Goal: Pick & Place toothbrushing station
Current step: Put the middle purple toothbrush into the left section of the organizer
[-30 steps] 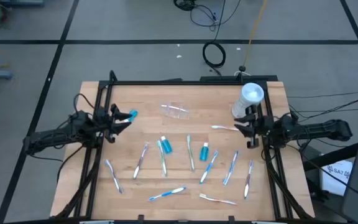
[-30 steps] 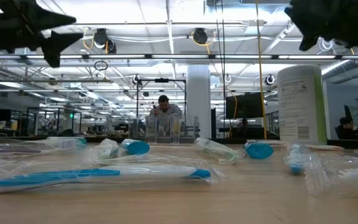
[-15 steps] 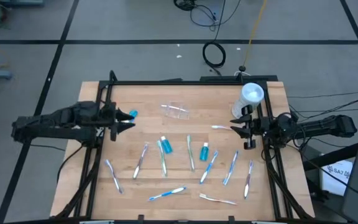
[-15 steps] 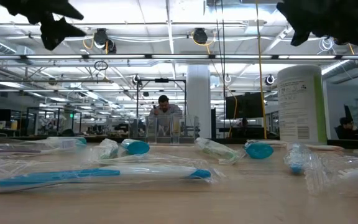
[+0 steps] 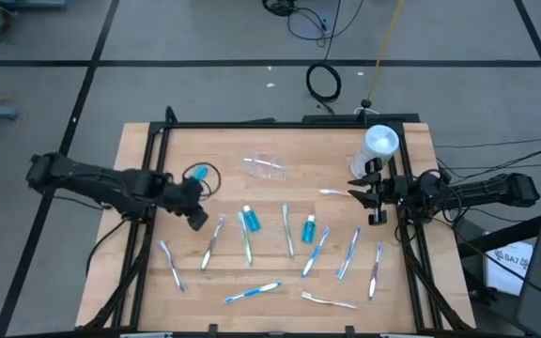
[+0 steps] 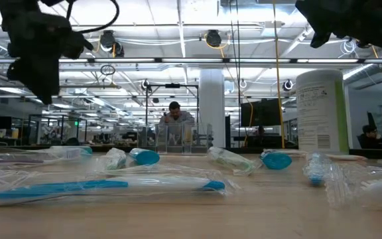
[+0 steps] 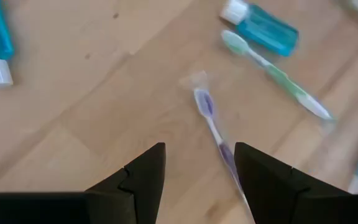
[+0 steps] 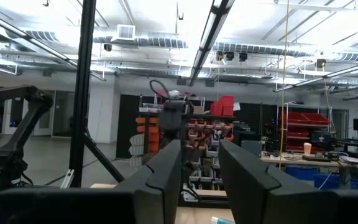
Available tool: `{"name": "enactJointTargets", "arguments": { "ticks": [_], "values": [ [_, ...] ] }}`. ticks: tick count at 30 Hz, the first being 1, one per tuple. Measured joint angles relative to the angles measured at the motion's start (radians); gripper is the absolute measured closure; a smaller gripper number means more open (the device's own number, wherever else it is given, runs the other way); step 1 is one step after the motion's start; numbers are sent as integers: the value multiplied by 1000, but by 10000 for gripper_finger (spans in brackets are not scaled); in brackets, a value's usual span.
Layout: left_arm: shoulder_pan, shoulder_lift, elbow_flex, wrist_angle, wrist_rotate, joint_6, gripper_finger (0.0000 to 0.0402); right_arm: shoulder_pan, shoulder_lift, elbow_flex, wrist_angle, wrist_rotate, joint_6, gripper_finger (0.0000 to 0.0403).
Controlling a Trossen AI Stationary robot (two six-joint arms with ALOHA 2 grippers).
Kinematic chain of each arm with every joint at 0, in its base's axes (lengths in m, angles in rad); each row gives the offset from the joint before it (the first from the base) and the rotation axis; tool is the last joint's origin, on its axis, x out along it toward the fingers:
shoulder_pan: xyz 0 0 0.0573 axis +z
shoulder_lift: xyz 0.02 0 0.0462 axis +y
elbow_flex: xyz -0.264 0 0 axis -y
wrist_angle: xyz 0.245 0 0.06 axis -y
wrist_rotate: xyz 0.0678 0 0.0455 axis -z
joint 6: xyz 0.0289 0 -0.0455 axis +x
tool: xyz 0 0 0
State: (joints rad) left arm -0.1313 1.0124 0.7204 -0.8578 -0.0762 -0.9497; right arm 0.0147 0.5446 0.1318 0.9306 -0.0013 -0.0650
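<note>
Slim blue, white and pink toothbrushes (image 5: pixel 287 230) scattered flat across the table's middle, teal tubes (image 5: pixel 310 227) among them; left gripper (image 7: pixel 197 168) spread empty above a purple one (image 7: pixel 216 134); right gripper (image 8: pixel 199 163) slightly parted, empty

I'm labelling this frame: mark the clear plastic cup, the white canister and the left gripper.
clear plastic cup (image 5: pixel 266 167), high view, middle of its side.
white canister (image 5: pixel 380 142), high view, its round top.
left gripper (image 7: pixel 199 163), left wrist view, gap between open fingertips.

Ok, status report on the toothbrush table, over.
Left gripper open, empty, over a purple toothbrush. Right gripper open, empty, near the canister. Brushes, tubes and cup all loose on the table. Nothing blocking.
</note>
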Motion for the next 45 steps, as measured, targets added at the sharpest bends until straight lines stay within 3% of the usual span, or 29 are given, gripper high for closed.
{"name": "enactJointTargets", "arguments": {
  "ticks": [12, 26, 31, 40, 45],
  "values": [
    [-141, 300, 0, 213, -64, -130, 202, 0, 0, 2, 0, 0, 61, 305],
    [-150, 519, 3, 282, -25, -211, 207, 0, 0, 3, 0, 0, 61, 307],
    [-132, 523, 3, 279, -20, -233, 252, 0, 0, 3, 0, 1, 61, 307],
    [-106, 520, 0, 260, -14, -257, 383, 0, 0, 3, 0, 1, 61, 308],
    [-104, 521, 3, 257, -14, -232, 382, 0, 0, 3, 0, 1, 61, 307]
  ]
}}
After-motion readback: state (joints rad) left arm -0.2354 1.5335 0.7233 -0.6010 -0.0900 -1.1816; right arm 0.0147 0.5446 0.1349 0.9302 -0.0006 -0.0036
